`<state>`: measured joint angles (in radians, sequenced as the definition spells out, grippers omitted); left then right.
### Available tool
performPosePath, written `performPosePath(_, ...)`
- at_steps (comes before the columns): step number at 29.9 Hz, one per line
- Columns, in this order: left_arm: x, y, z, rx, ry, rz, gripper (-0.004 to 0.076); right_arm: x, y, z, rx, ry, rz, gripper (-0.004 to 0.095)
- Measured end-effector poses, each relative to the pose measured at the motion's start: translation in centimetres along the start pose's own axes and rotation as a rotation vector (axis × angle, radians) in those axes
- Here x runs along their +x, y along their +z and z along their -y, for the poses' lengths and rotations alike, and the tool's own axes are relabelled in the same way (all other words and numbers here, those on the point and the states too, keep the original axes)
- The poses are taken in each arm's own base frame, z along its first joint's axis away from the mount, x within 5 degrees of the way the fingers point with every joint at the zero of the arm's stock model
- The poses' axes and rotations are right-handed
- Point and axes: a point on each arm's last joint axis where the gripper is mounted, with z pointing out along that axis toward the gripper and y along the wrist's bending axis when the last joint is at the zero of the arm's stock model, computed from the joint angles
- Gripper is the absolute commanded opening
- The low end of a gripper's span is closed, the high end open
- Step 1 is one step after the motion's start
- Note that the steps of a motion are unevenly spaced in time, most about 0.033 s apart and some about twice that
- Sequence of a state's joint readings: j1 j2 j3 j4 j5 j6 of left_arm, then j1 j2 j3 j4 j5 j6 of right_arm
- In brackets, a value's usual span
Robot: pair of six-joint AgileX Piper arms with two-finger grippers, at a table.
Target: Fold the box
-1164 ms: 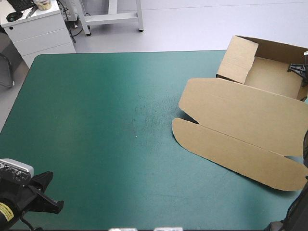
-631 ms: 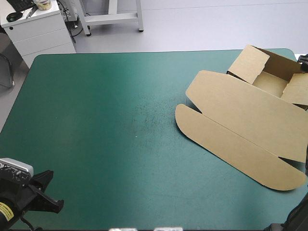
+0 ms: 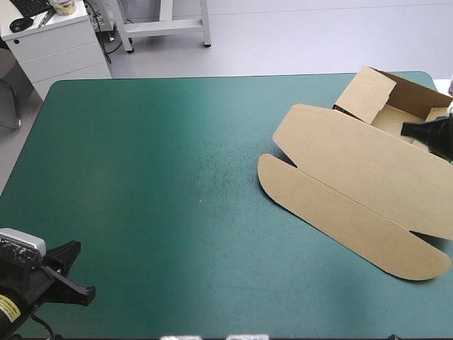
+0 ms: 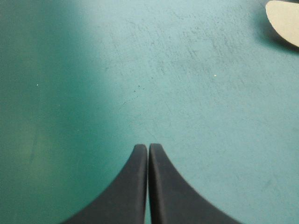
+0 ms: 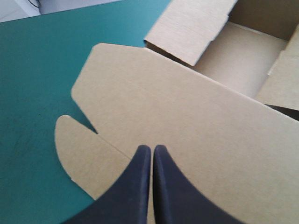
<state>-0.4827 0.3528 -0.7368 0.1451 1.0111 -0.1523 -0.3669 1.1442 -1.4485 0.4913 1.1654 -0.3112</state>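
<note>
Two sets, both pressed together, empty: right fingers [image 5: 164,186] hung over the box [image 3: 354,177] lid, drawing back up; left fingers [image 4: 131,186] sat clear over the near-left surface [image 3: 177,212].

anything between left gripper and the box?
Nothing. The high view shows only bare teal-green cover between the left gripper and the box. The left wrist view agrees.

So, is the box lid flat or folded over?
Flat: the box's lid lies spread on the teal-green cover; the tray stands open.
</note>
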Motion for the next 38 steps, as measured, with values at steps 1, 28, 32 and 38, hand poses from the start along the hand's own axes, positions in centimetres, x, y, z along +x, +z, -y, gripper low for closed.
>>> performPosePath(1,0.0,0.0,0.0,0.0,-0.003,0.003,-0.0009,1.1,-0.7,-0.9,-0.011,-0.023,0.03,-0.0001)
performPosePath(28,7.1,0.3,-0.1,0.055,-0.006,0.218,-0.001,22.4,-2.3,-3.1,-0.057,-0.341,0.383,-0.0001)
performPosePath(32,7.2,0.6,-0.1,0.058,-0.004,0.242,-0.001,23.3,-2.5,-2.9,-0.051,-0.343,0.432,-0.0001)
performPosePath(38,7.2,0.6,-0.1,0.06,-0.004,0.253,-0.001,24.5,-2.6,-2.8,-0.059,-0.323,0.455,-0.0007)
